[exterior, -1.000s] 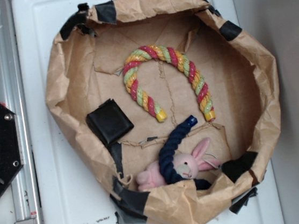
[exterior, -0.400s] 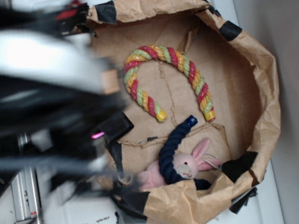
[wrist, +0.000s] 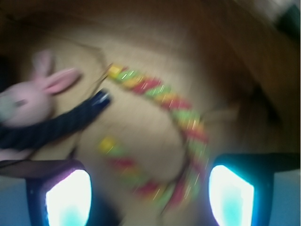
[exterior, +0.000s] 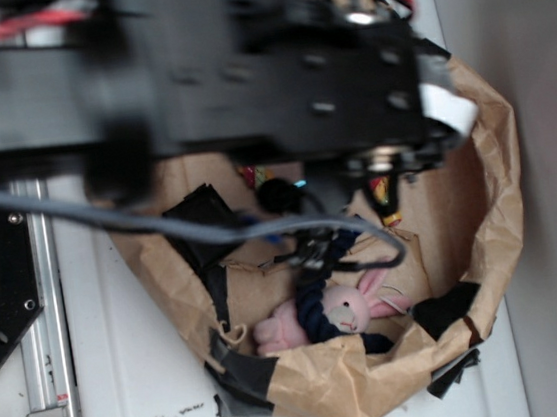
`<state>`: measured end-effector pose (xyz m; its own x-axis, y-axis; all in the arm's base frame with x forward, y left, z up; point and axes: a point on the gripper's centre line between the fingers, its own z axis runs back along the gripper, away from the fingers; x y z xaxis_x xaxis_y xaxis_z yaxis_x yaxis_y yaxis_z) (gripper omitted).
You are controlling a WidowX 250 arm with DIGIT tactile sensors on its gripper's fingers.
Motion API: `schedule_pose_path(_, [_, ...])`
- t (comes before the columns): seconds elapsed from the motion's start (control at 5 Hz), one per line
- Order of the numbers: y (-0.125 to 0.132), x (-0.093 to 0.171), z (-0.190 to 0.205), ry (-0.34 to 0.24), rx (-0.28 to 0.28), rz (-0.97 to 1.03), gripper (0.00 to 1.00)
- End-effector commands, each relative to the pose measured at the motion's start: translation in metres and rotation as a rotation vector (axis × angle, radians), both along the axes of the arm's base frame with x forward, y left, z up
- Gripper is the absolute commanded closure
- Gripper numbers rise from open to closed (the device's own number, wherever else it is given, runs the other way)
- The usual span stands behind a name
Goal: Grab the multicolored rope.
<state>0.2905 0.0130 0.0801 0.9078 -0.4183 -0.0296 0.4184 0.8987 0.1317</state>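
**Inspector:** Any brands, labels or writing?

**Arm:** None I can read in either view. The wrist view is blurred and the exterior view shows no lettering.

**Inspector:** Containers and contents, left to right.

**Arm:** One container: a crumpled brown paper basket [exterior: 488, 195] patched with black tape, sitting on a white surface [exterior: 128, 387]. In the wrist view, the pink bunny [wrist: 28, 101] lies at far left, with the dark navy rope [wrist: 56, 122] running across it, its tip pointing toward the centre. Right of that lies the multicolored rope [wrist: 160, 92], arching from a yellow end near the navy tip, round to the right and back down toward the lower centre, where its other yellow end shows. It rests on the basket floor.

**Inspector:** And in the exterior view?

**Arm:** My own body covers the upper basket. Only a short piece of the multicolored rope [exterior: 382, 195] shows beneath it. The bunny [exterior: 345, 307] and navy rope [exterior: 319, 299] lie near the front wall.

**Inspector:** State of your hand?

**Arm:** My gripper [wrist: 150, 193] is spread wide, holding nothing. One finger [wrist: 68, 197] sits at lower left, the other at lower right, with the rope's arch lying between and beyond them, untouched.

**Inspector:** Edges and room?

**Arm:** Bare paper floor surrounds the arch; the basket wall rises at the right.
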Motion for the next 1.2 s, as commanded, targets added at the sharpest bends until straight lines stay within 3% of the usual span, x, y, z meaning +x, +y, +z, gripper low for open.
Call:
schedule_pose_path(0.0, [-0.021, 0.026, -0.038, 0.003, -0.019, -0.227, 0.00])
schedule_pose_path(0.2, [-0.026, 0.042, -0.051, 0.033, -0.022, -0.314, 0.00])
schedule_pose_path(0.4, [-0.033, 0.042, -0.074, 0.097, 0.012, -0.339, 1.00])
schedule_pose_path(0.6, [-0.035, 0.034, -0.073, 0.099, 0.012, -0.341, 1.00])
schedule_pose_path(0.8, [-0.031, 0.030, -0.071, 0.111, -0.035, -0.286, 1.00])
schedule_pose_path(1.0, [-0.024, 0.019, -0.045, 0.066, 0.090, -0.189, 1.00])
